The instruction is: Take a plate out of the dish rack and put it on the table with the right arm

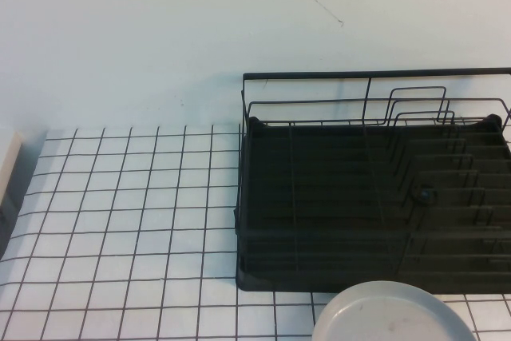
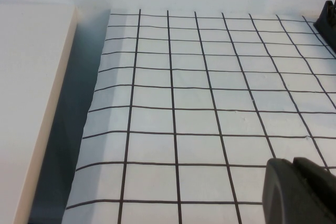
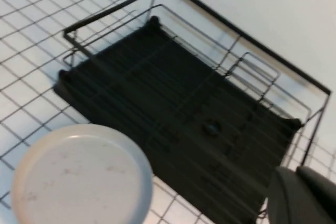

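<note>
The light grey plate [image 1: 391, 313] lies flat on the gridded white table [image 1: 120, 221], just in front of the black wire dish rack [image 1: 375, 197]. The rack holds no plates that I can see. In the right wrist view the plate [image 3: 79, 174] lies beside the rack [image 3: 184, 103], and my right gripper [image 3: 296, 174] hangs by the rack's near right corner, shut and empty, well away from the plate. My left gripper [image 2: 294, 163] is shut and empty over bare table [image 2: 210, 103]. Neither gripper shows in the high view.
A beige box [image 1: 8, 165] stands at the table's left edge, also seen in the left wrist view [image 2: 31, 103]. A corner of the rack [image 2: 328, 19] shows in the left wrist view. A pale wall rises behind the table.
</note>
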Controlling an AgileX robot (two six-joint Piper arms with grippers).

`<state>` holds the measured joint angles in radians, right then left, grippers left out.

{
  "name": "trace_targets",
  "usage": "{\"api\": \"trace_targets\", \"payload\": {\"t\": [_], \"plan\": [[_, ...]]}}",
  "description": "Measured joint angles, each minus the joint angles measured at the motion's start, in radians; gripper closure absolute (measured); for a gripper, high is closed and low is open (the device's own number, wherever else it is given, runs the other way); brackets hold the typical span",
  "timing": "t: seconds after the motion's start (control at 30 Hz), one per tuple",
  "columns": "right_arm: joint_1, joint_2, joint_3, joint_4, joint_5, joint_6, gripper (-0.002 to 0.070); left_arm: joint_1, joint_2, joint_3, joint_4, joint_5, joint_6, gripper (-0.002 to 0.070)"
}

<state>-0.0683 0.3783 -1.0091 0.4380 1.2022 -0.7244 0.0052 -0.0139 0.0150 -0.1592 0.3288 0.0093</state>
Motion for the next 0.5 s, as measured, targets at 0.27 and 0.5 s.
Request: {"api": "trace_targets", "payload": {"t": [0.27,0.5], "plan": [[0.0,-0.063,0.169,-0.06,-0.388,0.019,0.0678,0.0,0.0,0.0,0.0,0.0,0.0,0.0678],[0.0,-0.199,0.648,-0.327,-0.991,0.248,0.0678,0.0,0.0,0.0,0.0,0.0,0.0,0.0678]]}}
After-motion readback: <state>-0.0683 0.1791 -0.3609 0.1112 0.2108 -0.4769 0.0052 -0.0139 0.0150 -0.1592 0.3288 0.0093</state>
